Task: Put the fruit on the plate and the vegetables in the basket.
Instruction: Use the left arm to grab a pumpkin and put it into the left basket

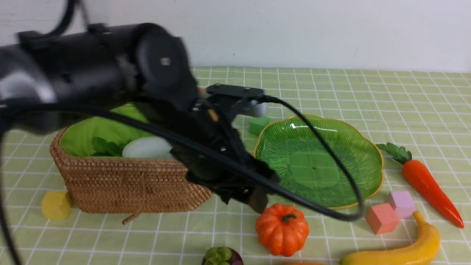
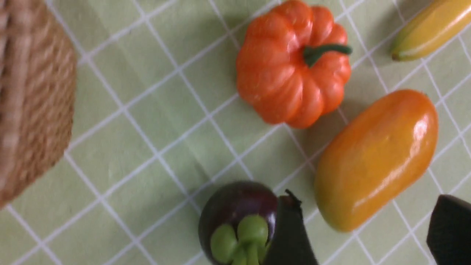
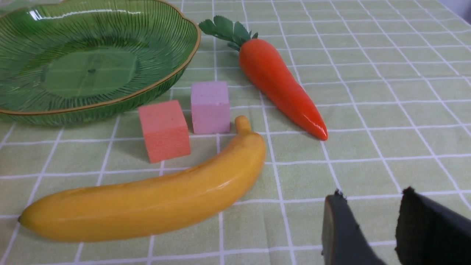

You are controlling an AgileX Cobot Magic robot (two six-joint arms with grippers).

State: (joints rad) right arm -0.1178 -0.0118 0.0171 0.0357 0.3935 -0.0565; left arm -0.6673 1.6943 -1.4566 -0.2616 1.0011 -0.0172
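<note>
Left fingers spread apart, nothing grasped, well above the bench. Mangosteen sits well below the fingers. Mango lies just ahead of the gap between them, pumpkin beyond it. Basket is off to the mangosteen side, with a white vegetable inside. Right fingers parted, grasping nothing. Banana is near, to the left of them. Carrot and two cubes lie further ahead, green plate beyond, bare.
</note>
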